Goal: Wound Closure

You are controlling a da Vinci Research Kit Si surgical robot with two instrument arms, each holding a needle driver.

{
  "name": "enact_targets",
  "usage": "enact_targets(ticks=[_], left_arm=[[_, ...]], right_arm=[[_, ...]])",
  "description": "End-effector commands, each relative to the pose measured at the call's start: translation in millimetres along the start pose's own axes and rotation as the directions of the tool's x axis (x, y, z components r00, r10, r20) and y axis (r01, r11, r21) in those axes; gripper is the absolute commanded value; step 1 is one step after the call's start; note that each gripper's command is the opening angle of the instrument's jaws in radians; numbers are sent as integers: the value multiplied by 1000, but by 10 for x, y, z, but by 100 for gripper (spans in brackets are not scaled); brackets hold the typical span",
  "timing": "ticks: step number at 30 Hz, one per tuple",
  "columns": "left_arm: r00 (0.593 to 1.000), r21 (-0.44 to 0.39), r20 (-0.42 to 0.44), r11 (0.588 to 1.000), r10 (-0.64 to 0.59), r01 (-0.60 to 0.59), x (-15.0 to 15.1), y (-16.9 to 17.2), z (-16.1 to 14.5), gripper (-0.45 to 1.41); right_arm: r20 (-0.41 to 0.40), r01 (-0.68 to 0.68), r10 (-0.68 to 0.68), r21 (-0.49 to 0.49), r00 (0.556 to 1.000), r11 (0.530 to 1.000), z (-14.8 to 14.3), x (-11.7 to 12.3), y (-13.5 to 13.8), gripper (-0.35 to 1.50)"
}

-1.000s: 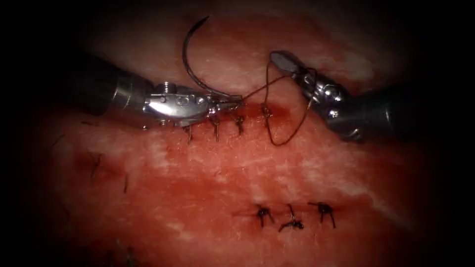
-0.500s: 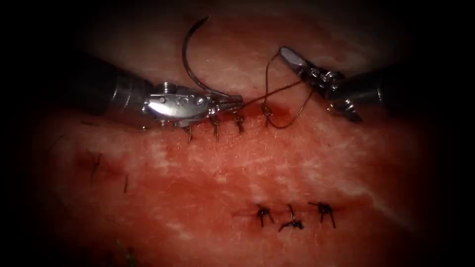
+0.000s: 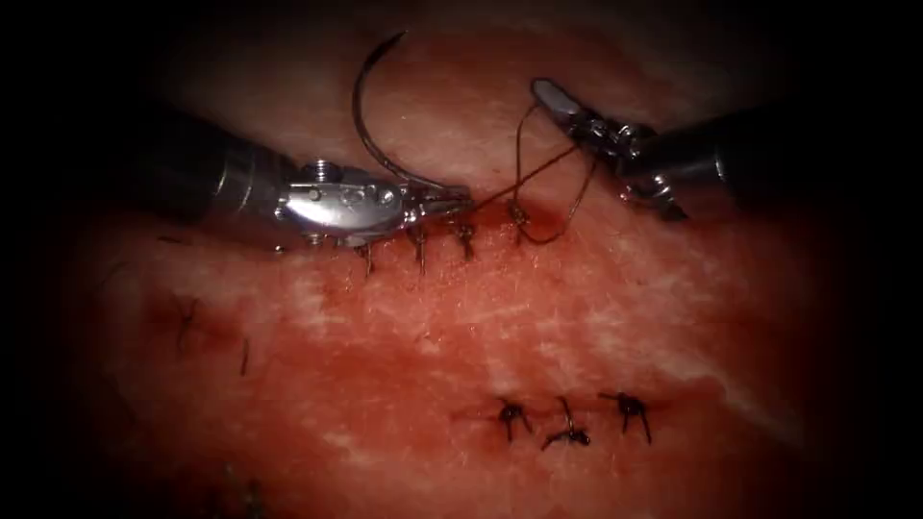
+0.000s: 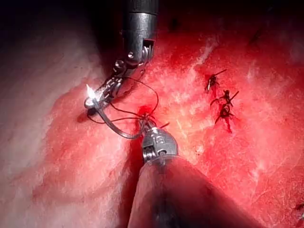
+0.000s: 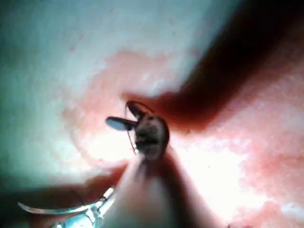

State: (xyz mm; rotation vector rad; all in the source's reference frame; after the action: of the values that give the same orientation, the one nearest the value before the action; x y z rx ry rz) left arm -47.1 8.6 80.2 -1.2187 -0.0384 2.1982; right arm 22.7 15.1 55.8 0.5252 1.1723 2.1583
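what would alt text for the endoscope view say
The left tool grips the curved needle near its thread end, the needle arching free above the tissue. The right tool has thread looped around it beside the stitched cut.

pork-belly tissue (image 3: 577,317) spread across the endoscope view, wet with red fluid (image 3: 543,219) pooled at the right end of the upper cut (image 3: 452,223). four dark stitches (image 3: 420,248) crossing that cut in a row. lower down and to the right, three more knotted stitches (image 3: 567,415) side by side. short cut ends of thread (image 3: 187,322) lying loose on the surface at left. paler fat (image 3: 452,115) above the cut.
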Motion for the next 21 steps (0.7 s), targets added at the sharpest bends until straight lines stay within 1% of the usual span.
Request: enact_targets(ticks=[1,3,7,9,12,17,18,19,20,21], left_arm=[[1000,-2,2,1000,0,0,-6,6,6,-45],[1000,-5,1,1000,0,0,-6,6,5,-45],[1000,-6,1,1000,0,0,-7,5,4,-45],[1000,-7,1,1000,0,0,-7,5,4,-45],[1000,-6,1,1000,0,0,-7,6,4,-45],[1000,-5,1,1000,1,-1,-7,6,5,-45],[1000,-5,1,1000,1,-1,-7,6,5,-45],[1000,-5,1,1000,1,-1,-7,6,5,-45],[1000,-5,1,1000,1,-1,-7,6,5,-45],[1000,-6,1,1000,1,-1,-7,6,5,-45]], right_arm=[[-3,-1,1,-1,1000,1000,11,-6,2,59],[-9,-3,3,-2,1000,1000,24,-5,0,59],[9,3,-2,-16,1000,1000,32,-8,3,59],[16,11,-10,-25,1000,1000,34,-10,13,59],[17,14,-13,-25,1000,1000,34,-10,17,61],[30,14,-13,-21,999,1000,33,-11,16,63],[55,12,-11,-15,998,1000,30,-12,13,74],[66,64,-63,-11,996,998,29,-11,12,84],[66,64,-63,-11,996,998,29,-11,12,84],[75,145,-144,-5,987,989,26,-11,9,94]])
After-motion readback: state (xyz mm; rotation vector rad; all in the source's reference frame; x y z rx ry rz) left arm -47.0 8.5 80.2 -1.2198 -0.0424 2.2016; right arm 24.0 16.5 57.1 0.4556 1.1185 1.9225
